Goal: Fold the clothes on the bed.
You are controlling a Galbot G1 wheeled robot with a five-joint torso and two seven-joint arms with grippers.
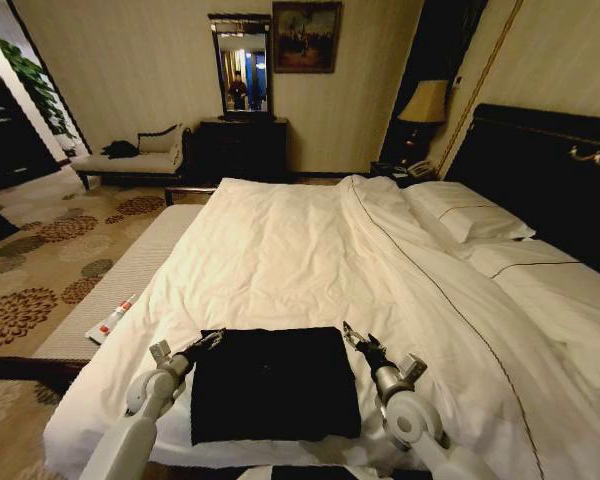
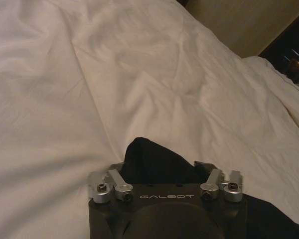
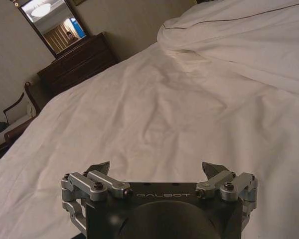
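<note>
Matt black cloth T-shirt (image 1: 273, 383) lies on the bed's (image 1: 280, 260) creased white cloth duvet, well away from the glossy dark wooden headboard (image 1: 540, 170).

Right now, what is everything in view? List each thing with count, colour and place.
T-shirt: one, black, folded into a rectangle at the bed's near edge.
Bed: one, white duvet, dark headboard at right.
Pillows: at least two, white, by the headboard.
Chaise longue: one, pale, far left wall.
Dresser with mirror: one, dark, far wall.
Lamp: one, yellowish shade, bedside.
Left claw: shirt's left far corner, cloth between its fingers.
Right claw: right far corner, open.
</note>
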